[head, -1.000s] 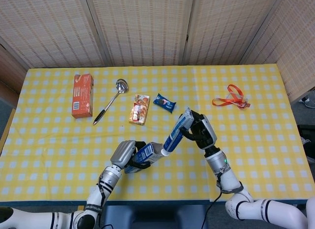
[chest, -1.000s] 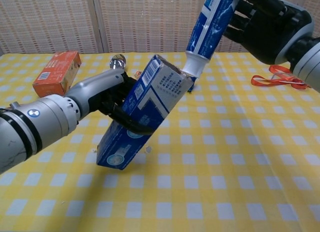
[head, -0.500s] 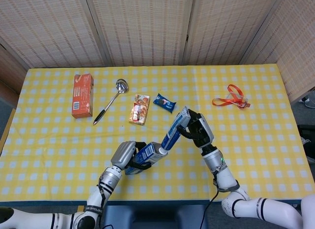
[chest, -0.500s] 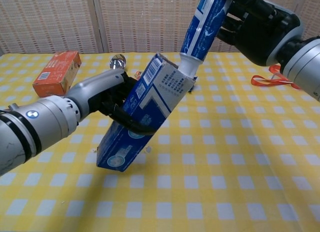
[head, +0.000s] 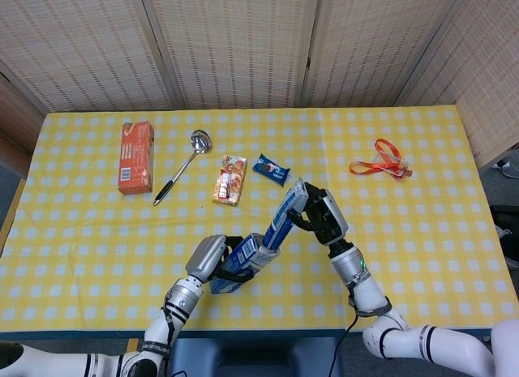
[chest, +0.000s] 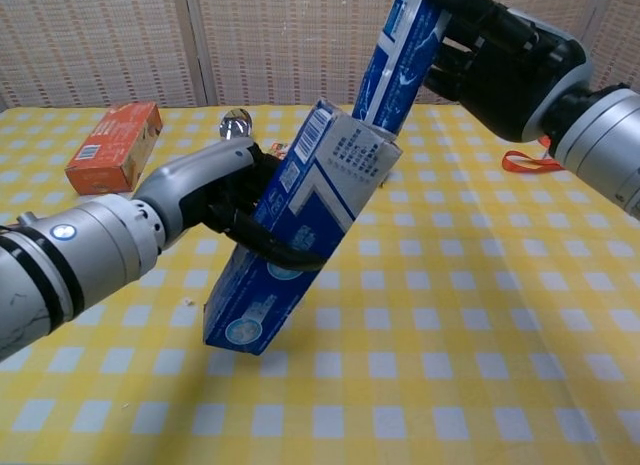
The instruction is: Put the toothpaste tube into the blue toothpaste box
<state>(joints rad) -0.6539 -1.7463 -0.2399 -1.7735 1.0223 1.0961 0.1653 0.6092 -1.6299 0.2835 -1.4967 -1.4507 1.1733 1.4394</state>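
My left hand (chest: 232, 197) (head: 209, 259) grips the blue toothpaste box (chest: 300, 228) (head: 240, 263), tilted with its open end up and to the right, above the table. My right hand (chest: 500, 60) (head: 323, 217) holds the blue and white toothpaste tube (chest: 398, 63) (head: 281, 218) slanting down to the left. The tube's lower end is inside the box's open mouth, its cap hidden from both views.
On the yellow checked tablecloth (head: 422, 223) lie an orange box (head: 135, 156) at the left, a metal ladle (head: 180, 176), two snack packets (head: 230, 179) (head: 271, 169) in the middle, and an orange lanyard (head: 381, 161) at the right.
The right hand moved left and down, and the tube's capped end went from just above the box's mouth into it. The left hand shifted the box slightly.
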